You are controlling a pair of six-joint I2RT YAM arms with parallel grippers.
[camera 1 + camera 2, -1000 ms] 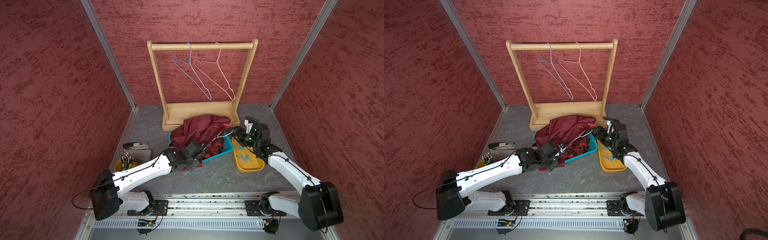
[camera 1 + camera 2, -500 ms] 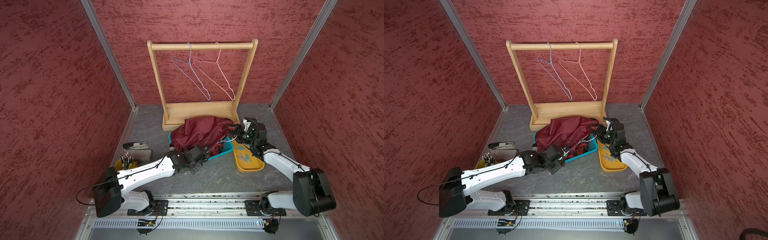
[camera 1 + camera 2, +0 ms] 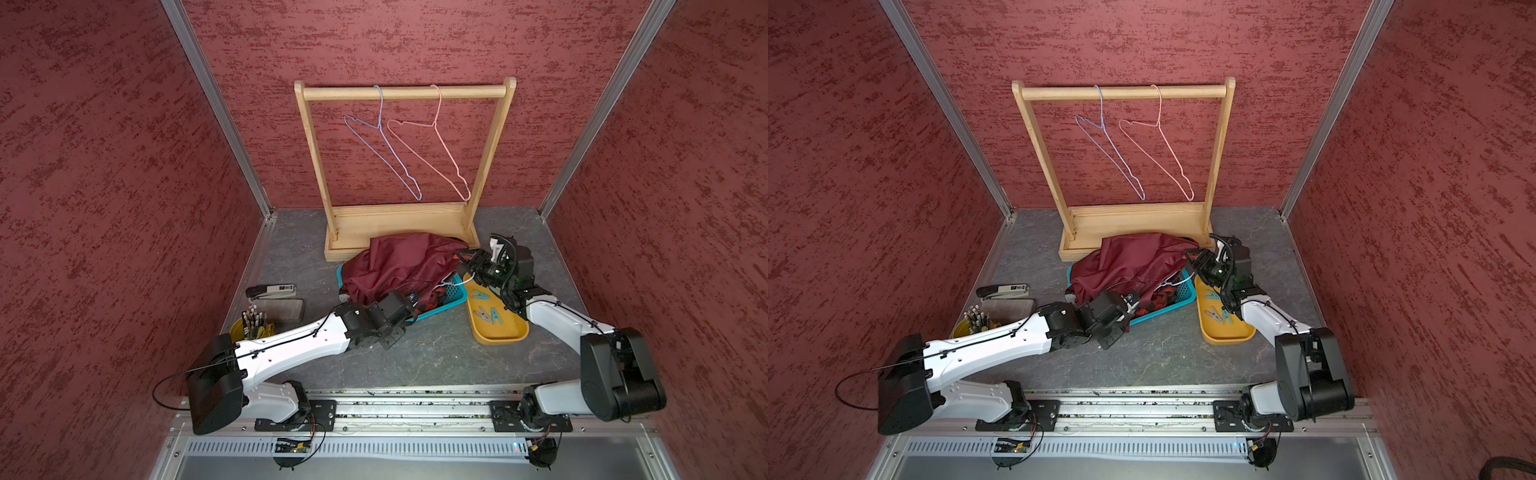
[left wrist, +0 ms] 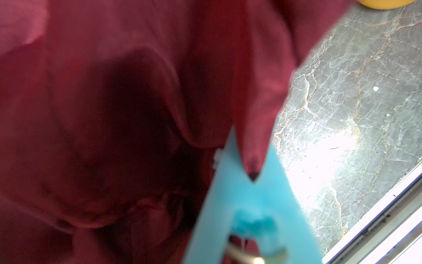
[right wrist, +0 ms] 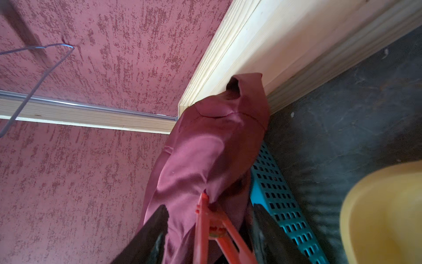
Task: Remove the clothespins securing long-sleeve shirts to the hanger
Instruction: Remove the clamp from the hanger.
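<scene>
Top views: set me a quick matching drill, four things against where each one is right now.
Things:
1. shiny maroon satin shirt
2. teal plastic clothespins
3. blue wire hanger
4. black stapler

Places:
A. hooked on the wooden rail
B. on the grey table, beside a grey block
C. in the yellow tray
D. heaped over the teal basket

Pairs: 1-D, 2-C, 3-A, 4-B

Red stippled walls [image 3: 104, 166] enclose a grey veined floor [image 3: 436, 353] bearing a wooden rack [image 3: 405, 92]
</scene>
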